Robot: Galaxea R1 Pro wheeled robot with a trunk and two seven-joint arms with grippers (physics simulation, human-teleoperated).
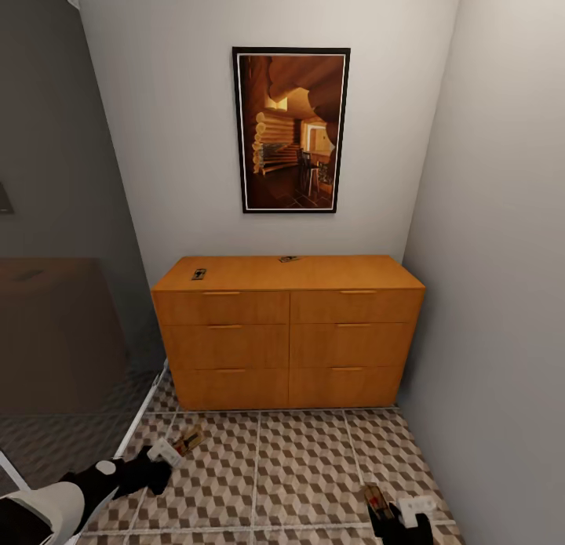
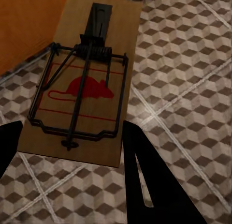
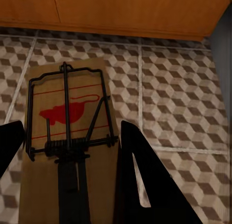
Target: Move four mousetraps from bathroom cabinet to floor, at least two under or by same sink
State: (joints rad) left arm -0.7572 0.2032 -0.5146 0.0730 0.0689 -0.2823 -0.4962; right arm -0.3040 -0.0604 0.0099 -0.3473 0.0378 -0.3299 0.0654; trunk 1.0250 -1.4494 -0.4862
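- The cabinet (image 1: pixel 288 333) stands against the back wall in the middle of the head view, all drawers shut. Two mousetraps lie loose on its flat top: one near the left end (image 1: pixel 198 274), one at the rear edge near the middle (image 1: pixel 289 259). They look like the pair not yet collected.
- The left gripper (image 1: pixel 174 448), at the lower left of the head view, is closed on a mousetrap (image 2: pixel 86 86); in the left wrist view its dark fingers (image 2: pixel 145 180) flank the board's near end, held flat with the red mouse mark up, over the bathroom floor (image 1: pixel 306 466).
- The right gripper (image 1: pixel 396 514), at the lower right of the head view, likewise grips a mousetrap (image 3: pixel 67 132), with the fingers (image 3: pixel 140 175) pinching the board's edges above the tiles in front of the cabinet.
- Holding each board by its edges probably keeps the fingers off the spring bar and lets the trap go down flat.
- Both carried traps sit low, so setting them on the cube-patterned tiles seems the step in hand. No sink is in sight here, so nearness to one cannot be judged.
- A framed picture (image 1: pixel 290 129) hangs above the cabinet.
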